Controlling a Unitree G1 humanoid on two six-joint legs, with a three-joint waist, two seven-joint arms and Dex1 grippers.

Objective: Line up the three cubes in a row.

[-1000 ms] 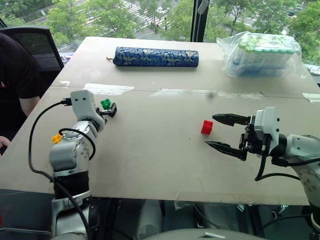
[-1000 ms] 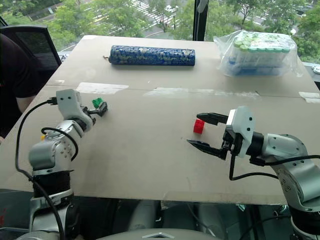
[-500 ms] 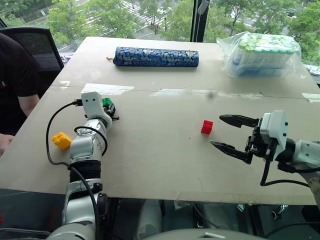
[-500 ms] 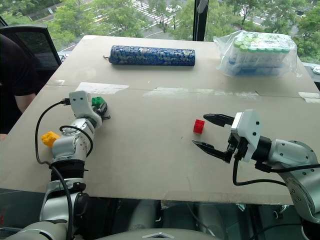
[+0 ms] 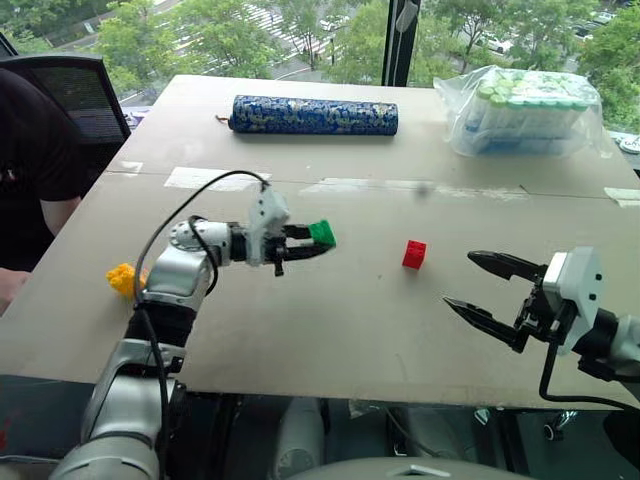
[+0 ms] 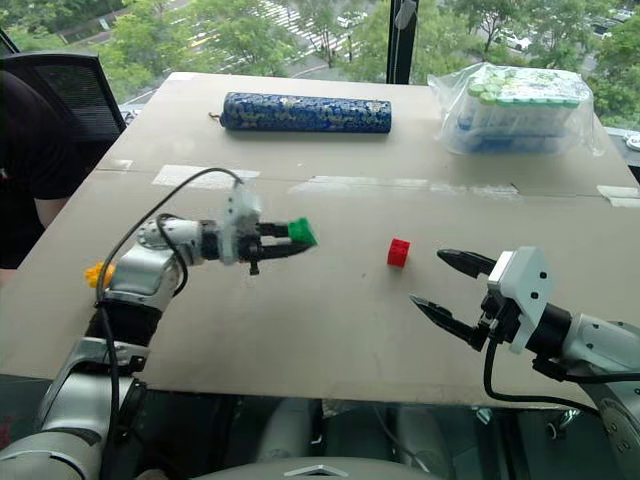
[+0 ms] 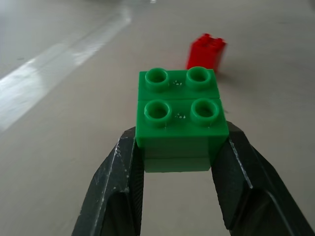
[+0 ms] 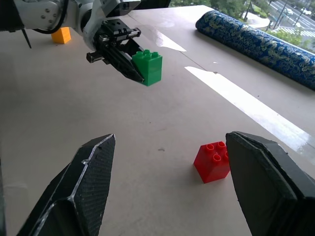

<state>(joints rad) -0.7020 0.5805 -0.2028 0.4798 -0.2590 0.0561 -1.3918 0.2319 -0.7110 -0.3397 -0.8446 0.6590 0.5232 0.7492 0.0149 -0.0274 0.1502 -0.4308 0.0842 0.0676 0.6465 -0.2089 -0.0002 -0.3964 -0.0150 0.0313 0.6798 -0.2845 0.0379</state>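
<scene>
Mid-table, above board: my left gripper [image 5: 318, 242] clamped on green cube [image 5: 322, 232], studs up, carried clear of surface, fingers aiming at red cube [image 5: 414, 254]. No real long axis, it's blocky. Reckon I'm mid-transport; next, set green just beside red, faces square. Yellow cube [image 5: 121, 279] sits well apart near left edge, not yet fetched. Right gripper [image 5: 484, 290] hangs apart, empty, near red.

Pale beige surface [image 5: 330, 330] before me, shiny tape strips [image 5: 215, 178] across its middle seam, black mesh office chair [image 5: 75, 90] at upper left, dark window post [image 5: 400, 40] top centre, daylight and green treetops [image 5: 190, 35] beyond the glass.
</scene>
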